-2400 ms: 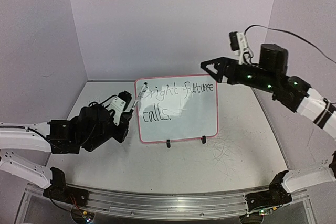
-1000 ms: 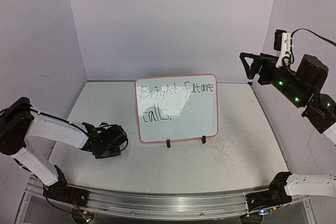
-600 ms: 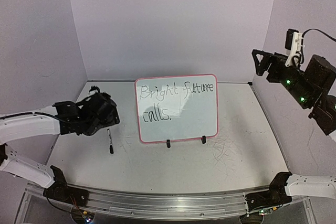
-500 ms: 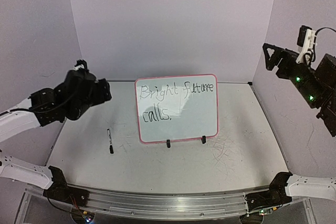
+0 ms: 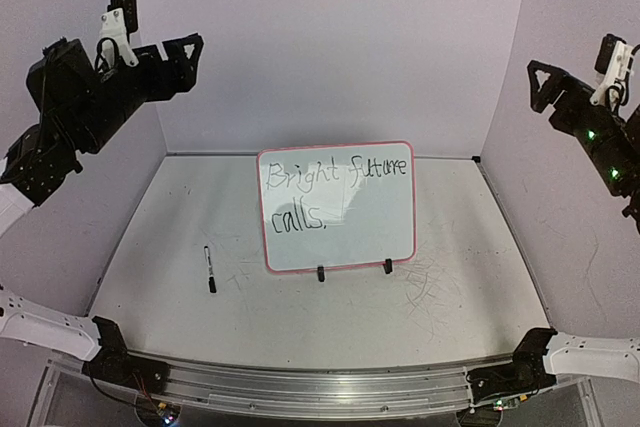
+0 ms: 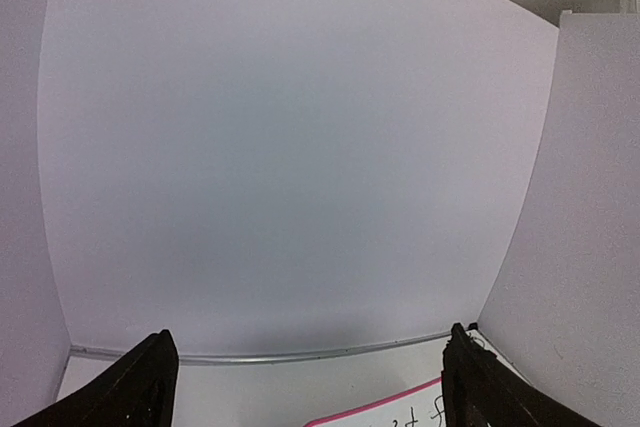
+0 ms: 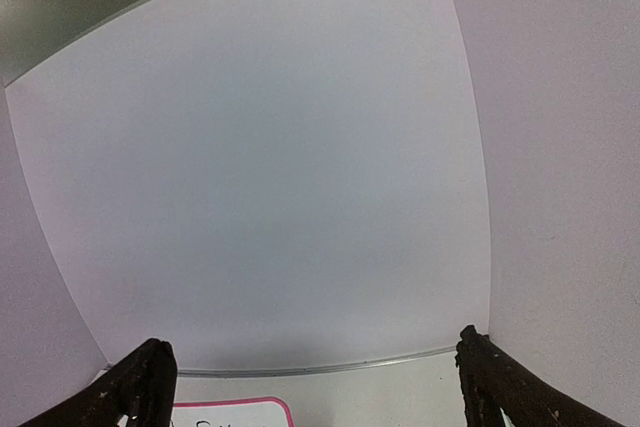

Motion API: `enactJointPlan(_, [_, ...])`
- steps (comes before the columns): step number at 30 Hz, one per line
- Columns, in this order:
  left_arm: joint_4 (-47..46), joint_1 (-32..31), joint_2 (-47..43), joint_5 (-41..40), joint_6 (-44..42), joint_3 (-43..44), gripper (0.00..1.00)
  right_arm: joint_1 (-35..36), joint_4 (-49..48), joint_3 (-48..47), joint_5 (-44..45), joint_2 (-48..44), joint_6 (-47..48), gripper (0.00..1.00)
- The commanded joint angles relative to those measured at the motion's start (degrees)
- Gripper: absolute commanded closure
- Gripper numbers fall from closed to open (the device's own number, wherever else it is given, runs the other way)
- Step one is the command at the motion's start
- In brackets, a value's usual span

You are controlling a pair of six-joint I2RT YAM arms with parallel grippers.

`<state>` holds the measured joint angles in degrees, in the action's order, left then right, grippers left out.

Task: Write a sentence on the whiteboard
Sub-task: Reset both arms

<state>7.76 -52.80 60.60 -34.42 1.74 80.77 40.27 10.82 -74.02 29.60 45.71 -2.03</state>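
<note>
Swung up and left of the whiteboard (image 5: 345, 232) with left gripper (image 5: 187, 50) wide, empty; right gripper (image 5: 543, 82) likewise. Shows sentence (image 5: 335, 175) across whiteboard's face, marker (image 5: 209, 269) lying just left. Could topple whiteboard if swept low returning.

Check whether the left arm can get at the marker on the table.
Probably yes: the marker lies alone left of the whiteboard, on that arm's side, and the left gripper hangs open above with nothing between.

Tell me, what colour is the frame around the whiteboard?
Pink-red, a thin frame around the whiteboard; it shows best in the top view.
</note>
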Motion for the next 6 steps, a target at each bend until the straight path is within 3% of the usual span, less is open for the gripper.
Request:
enactJointPlan(1, [-6.0, 0.1, 1.1, 4.4, -6.6, 2.6, 0.07, 0.2, 0.6, -2.4, 1.8, 0.1, -0.6, 0.02])
enactJointPlan(6, [-6.6, 0.1, 1.0, 4.5, -6.4, 1.6, 0.06, 0.2, -1.3, 0.4, 4.2, -1.1, -1.5, 0.02])
